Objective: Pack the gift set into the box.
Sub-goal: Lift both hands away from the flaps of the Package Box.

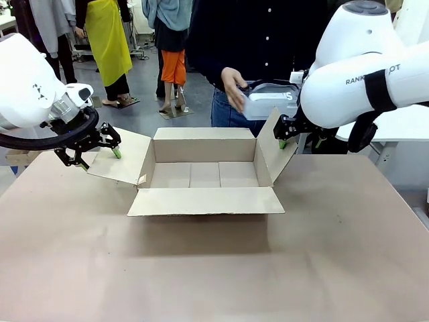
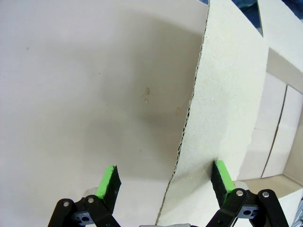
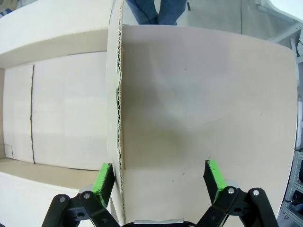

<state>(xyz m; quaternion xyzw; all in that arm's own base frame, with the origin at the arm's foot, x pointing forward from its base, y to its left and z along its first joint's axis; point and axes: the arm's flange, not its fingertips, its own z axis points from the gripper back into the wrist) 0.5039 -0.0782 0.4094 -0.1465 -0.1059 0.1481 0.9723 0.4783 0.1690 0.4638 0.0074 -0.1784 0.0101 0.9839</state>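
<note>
The box [image 1: 204, 144] is seen open on the table [image 1: 201, 268], its long axis across the view. Its left flap [image 1: 124, 157] and right flap [image 1: 271, 151] are straddled, edge-on, by the spread, unclosed fingers of the left gripper [image 2: 165, 179] and right gripper [image 3: 158, 177]. The gift set [image 1: 268, 100] is held by a person's hand [image 1: 234, 90] just beyond the far wall, nearer the right arm, which partly hides it.
</note>
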